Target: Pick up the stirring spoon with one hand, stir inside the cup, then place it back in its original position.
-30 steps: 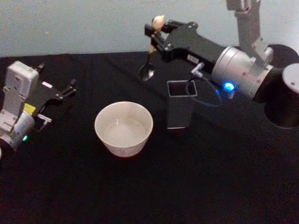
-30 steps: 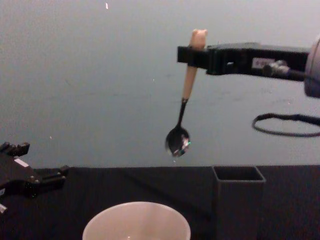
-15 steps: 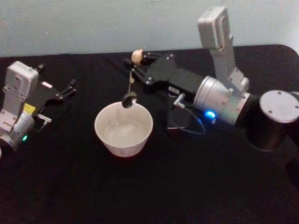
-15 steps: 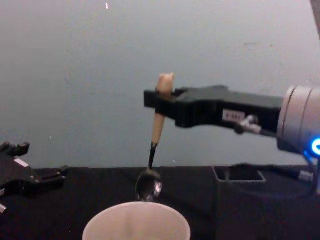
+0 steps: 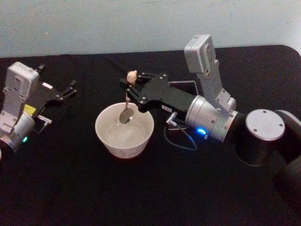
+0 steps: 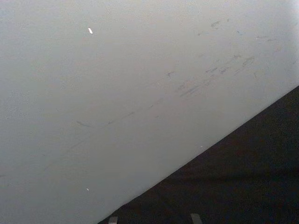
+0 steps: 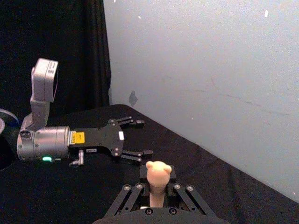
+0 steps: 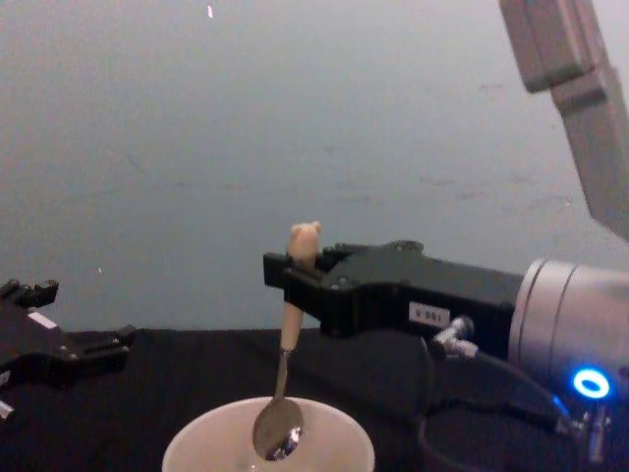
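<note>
The cup (image 5: 124,136) sits nearest, the spoon (image 5: 126,115) dipping bowl-first inside its rim. Your right gripper (image 5: 132,87) is clamped on the handle above. Stir too wide and the spoon may shove or tip the cup. Your left gripper (image 5: 66,92) rests spread open, far left.
</note>
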You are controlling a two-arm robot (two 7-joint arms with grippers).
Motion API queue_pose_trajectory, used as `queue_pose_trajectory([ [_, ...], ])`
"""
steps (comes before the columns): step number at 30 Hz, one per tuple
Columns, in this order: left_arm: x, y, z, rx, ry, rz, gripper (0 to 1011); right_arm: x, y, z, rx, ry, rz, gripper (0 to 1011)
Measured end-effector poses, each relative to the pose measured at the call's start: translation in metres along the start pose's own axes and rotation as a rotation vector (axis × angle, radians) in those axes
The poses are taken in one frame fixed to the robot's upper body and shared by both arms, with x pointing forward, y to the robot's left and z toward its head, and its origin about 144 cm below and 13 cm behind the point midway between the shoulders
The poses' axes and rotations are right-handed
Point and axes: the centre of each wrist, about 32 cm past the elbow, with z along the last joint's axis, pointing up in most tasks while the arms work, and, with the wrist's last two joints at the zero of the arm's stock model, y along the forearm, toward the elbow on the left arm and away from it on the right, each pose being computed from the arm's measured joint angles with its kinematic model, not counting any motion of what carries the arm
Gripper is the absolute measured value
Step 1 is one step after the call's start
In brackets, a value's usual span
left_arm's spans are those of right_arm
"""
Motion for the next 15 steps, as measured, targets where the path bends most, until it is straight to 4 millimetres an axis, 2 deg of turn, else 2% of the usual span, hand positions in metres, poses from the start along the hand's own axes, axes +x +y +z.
queue_pose_trajectory([
  [15, 0.000, 0.000, 0.000, 0.000, 0.000, 0.000, 1001, -0.007, -0.001, -0.023, 0.018, -0.022, 0.003, 197],
])
